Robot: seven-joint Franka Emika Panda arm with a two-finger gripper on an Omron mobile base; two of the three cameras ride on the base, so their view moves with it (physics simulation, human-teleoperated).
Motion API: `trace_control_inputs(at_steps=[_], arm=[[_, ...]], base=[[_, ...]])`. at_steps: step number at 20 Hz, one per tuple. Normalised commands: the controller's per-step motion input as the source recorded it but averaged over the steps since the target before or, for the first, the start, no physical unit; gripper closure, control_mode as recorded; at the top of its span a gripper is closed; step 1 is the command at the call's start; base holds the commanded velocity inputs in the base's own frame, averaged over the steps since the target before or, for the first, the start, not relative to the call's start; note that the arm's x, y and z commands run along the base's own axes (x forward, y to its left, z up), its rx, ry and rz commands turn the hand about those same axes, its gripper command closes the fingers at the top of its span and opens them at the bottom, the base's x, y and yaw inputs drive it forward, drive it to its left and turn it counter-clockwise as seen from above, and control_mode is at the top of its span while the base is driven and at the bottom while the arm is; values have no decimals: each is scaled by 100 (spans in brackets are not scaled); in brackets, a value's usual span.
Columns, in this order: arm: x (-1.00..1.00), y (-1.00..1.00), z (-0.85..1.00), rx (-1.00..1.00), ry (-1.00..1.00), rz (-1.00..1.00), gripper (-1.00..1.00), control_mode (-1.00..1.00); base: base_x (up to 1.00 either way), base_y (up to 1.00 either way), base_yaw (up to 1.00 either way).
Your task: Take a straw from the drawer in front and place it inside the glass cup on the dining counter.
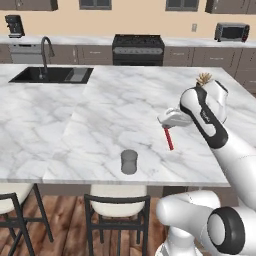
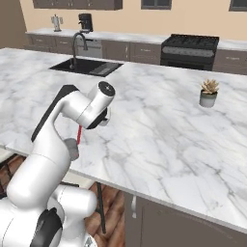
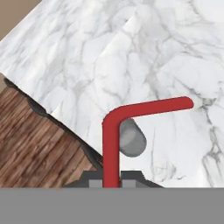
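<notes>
Clamped at the bottom middle of the hand view, the dark two-finger claw pinches the thin red straw, which rises from between the fingertips and bends sharply toward the right of that frame. In the left base view the claw sits at the centre right, under the white hand, with the straw hanging down from it and slanting slightly over the white marble bench with grey veins. The small grey translucent cylindrical glass cup stands upright on the bench near its front edge, at the lower middle of that frame, to the lower left of the straw and apart from it. In the hand view the cup shows just beside the straw's upright part, partly behind it. In the right base view the straw shows as a short red line below the hand at the centre left, with the cup just under it, partly hidden by the arm. Dark-framed chairs with pale seats stand below the bench's front edge. Farther back, a small grey pot with a spiky plant stands at the upper right of the right base view, and a black sink with a dark tap is set in the bench at the upper left of the left base view. A black stove stands against the back wall.
</notes>
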Motion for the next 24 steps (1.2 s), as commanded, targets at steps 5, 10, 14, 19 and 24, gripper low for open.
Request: trace_control_inputs(at_steps=[5, 10, 14, 19, 24], arm=[[12, 58, -21, 9, -3, 1, 100, -100], [55, 19, -24, 13, -16, 6, 100, -100], [36, 11, -41, 12, -22, 31, 100, -100], [2, 2, -19, 15, -8, 21, 100, -100], [13, 1, -3, 13, -8, 14, 100, -100]], base=[[0, 0, 0], [0, 0, 0], [0, 0, 0], [0, 0, 0], [0, 0, 0]])
